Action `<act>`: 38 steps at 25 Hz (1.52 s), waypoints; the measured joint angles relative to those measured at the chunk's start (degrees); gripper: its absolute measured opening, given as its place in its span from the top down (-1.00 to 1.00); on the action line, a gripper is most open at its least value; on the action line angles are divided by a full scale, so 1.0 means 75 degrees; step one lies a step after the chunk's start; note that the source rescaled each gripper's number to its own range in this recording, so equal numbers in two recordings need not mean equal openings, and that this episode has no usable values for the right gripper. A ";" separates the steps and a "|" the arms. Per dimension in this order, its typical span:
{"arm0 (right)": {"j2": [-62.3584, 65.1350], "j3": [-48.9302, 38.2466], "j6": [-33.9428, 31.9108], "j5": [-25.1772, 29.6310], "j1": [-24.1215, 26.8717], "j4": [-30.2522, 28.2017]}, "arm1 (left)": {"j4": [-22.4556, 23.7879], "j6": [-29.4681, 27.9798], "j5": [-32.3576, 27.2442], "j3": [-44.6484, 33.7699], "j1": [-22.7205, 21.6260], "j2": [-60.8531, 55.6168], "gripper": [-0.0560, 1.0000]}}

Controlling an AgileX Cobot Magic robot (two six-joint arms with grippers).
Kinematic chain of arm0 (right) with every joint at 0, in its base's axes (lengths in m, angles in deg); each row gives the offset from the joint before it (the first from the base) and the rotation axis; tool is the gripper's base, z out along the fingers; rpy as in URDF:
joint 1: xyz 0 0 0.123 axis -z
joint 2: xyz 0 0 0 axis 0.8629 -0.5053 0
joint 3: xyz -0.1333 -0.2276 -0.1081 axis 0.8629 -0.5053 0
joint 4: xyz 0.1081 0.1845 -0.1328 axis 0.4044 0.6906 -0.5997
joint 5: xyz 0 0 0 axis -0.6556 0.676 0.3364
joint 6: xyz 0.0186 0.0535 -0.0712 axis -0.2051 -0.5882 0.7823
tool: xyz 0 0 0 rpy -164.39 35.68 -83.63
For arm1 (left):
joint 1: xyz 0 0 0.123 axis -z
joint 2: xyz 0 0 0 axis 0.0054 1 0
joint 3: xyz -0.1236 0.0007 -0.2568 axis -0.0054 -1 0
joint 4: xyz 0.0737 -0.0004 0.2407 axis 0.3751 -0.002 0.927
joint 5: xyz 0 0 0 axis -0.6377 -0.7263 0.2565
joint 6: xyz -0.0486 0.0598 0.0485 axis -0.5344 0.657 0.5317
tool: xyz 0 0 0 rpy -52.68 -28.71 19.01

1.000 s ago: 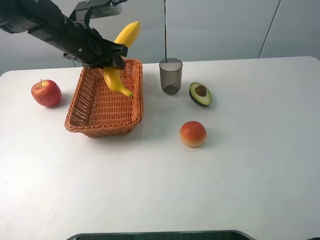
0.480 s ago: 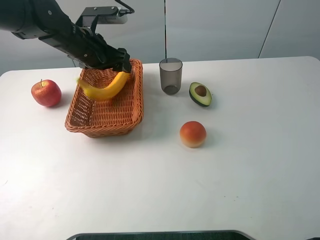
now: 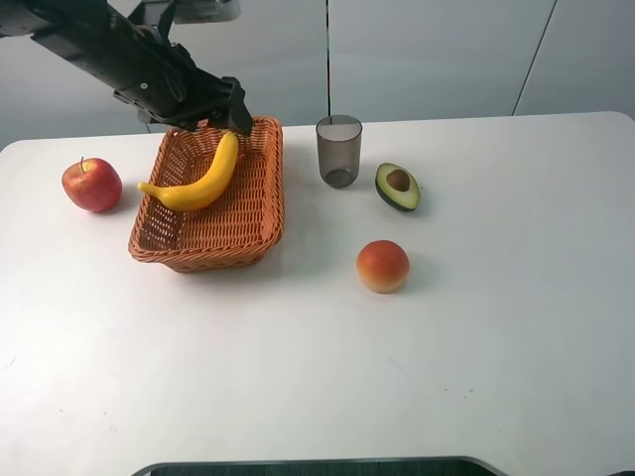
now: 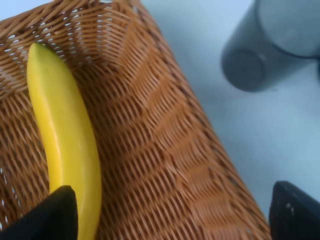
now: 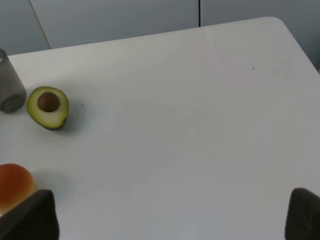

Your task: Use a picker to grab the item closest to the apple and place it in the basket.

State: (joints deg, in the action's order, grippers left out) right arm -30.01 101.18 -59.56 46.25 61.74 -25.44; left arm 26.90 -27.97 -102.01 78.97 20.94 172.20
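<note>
And it's down! A second ago the banana (image 3: 193, 178) was clamped upright in the left gripper (image 3: 231, 117) over the far end of the basket (image 3: 213, 250). Half a second ago it was tipping and blurred in mid-fall. Now it lies at rest inside the wicker, stretched diagonally, one tip towards the apple (image 3: 91, 184) side and the other up near the far rim.

The left gripper has let go. The left wrist view shows its two fingers spread wide with nothing between them but basket weave, and the banana sits below and to one side, no longer touched. From the high camera the gripper hangs just above the basket's far rim, clear of the fruit.

The right gripper (image 5: 165, 215) is parked off to the side, fingers apart and empty, looking out over bare tabletop (image 3: 298, 377) with the avocado half (image 3: 398, 186) in view.

The apple is where it was, just beside the basket. By my read, the delivery is made. All that looks left is for the left arm to lift away cleanly without snagging the rim.
</note>
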 joint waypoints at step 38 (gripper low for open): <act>0.0000 0.0000 0.0000 0.0000 0.0000 0.0000 | 0.1537 -0.0886 -0.3762 -0.4070 -0.2521 -1.1020 -0.94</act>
State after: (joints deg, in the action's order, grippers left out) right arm -30.01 101.18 -59.56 46.25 61.74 -25.44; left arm 38.43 -34.61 -130.23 48.45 2.03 89.55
